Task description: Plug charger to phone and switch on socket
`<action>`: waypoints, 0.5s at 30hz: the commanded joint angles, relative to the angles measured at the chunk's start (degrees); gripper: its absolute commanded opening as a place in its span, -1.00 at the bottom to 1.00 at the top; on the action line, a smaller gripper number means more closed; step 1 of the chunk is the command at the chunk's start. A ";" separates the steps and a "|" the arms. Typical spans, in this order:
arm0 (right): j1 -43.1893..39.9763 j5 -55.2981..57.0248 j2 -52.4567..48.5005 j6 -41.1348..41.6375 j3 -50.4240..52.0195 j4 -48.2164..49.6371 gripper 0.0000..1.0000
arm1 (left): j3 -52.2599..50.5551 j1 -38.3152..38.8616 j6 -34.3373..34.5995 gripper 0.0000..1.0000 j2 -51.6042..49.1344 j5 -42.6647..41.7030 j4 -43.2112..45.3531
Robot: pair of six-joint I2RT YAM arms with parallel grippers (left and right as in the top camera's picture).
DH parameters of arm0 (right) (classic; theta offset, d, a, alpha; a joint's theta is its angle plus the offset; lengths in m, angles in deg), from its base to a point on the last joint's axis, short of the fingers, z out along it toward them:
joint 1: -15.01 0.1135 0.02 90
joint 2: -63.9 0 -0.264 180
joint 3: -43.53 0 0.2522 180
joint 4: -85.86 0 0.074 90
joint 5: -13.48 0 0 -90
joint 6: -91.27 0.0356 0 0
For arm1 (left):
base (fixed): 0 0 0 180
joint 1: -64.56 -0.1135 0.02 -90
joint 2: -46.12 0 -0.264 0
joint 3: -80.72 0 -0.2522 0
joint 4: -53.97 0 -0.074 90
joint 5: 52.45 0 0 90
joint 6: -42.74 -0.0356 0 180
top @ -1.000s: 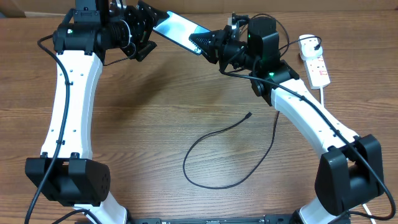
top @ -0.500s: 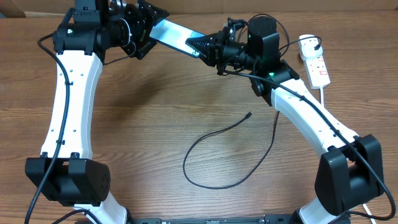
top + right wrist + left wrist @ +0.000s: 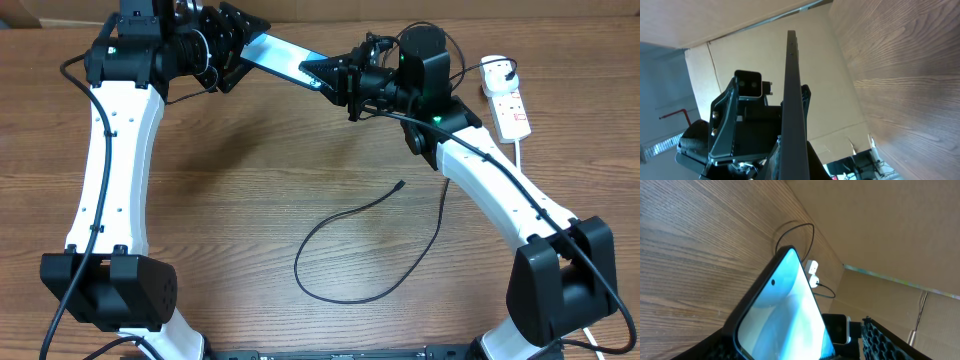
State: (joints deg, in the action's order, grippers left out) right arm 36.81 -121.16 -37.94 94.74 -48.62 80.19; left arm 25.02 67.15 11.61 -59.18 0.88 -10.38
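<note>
Above the table's [image 3: 250, 180] far edge, the slim glossy phone [image 3: 285, 57] bridges both arms. The right end effector [image 3: 315, 72] is clamped on its broad faces; the left end effector [image 3: 250, 48] is spread round the other end, grip unclear, base cut off in wrist views. The thin black charger [image 3: 340, 216] curls loose on the wood grain, and the white socket [image 3: 510, 105] lies far right.
</note>
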 commanded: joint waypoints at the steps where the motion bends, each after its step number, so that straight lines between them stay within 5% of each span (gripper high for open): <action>1: 1.77 1.16 2.29 1.27 -0.44 0.87 -0.92 | 0.20 0.98 1.92 0.37 -0.46 -1.97 0.48; 15: 2.62 2.49 2.29 1.27 -0.44 5.75 -0.92 | 0.20 1.36 5.92 0.37 -0.46 -4.94 0.28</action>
State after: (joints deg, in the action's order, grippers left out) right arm 38.95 -117.40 -37.94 95.97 -48.60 84.30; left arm 25.00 67.96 16.07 -59.18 -2.07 -10.36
